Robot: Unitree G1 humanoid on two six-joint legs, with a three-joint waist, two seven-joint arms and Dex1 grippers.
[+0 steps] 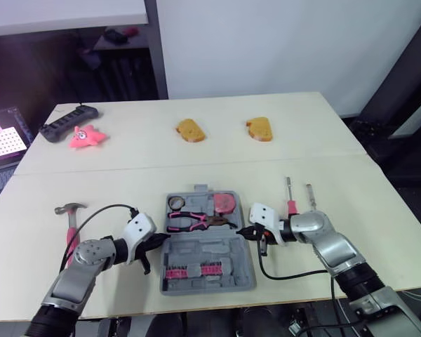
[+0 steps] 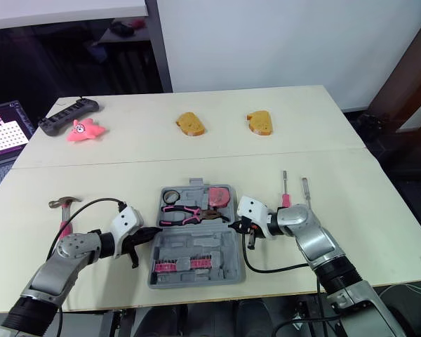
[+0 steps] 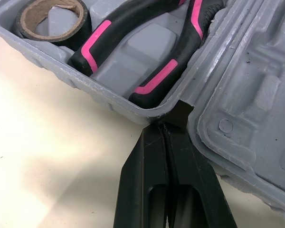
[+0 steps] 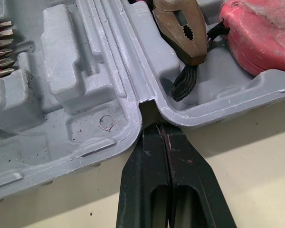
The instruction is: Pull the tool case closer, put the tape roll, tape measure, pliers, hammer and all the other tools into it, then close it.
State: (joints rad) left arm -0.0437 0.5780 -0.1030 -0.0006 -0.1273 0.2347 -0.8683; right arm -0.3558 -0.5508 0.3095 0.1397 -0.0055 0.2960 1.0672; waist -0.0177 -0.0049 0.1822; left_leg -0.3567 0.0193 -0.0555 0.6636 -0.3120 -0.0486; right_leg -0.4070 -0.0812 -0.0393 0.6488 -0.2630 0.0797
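Grey moulded-plastic tool case [image 1: 210, 247] lies open flat at the near-middle of the table, bit-tray half near, other half far. The left gripper [image 1: 161, 242] and right gripper [image 1: 247, 230] sit one each side of it. Both have their fingers pinched narrow w/ nothing btwn them, tips poked into the hinge notches at the left and right ends of the fold. That's prob. so the two arms can drag or steady the case evenly w/o it twisting. The far half holds the black tape roll w/ cardboard core [image 1: 175, 203], the pink-and-black pliers [image 1: 196, 221] and the round pink tape measure [image 1: 226, 203], each in its own recess. The near half has a row of driver bits in a pink holder [image 1: 193, 270]. Outside the case, the pink-handled hammer [image 1: 71, 217] lies on the table to the left. A pink-handled screwdriver [image 1: 290, 202] and a second screwdriver [image 1: 311, 196] lie to the right, just beyond the right arm. I'd say packing is approx half done, and the case shouldn't be shut till those go in.
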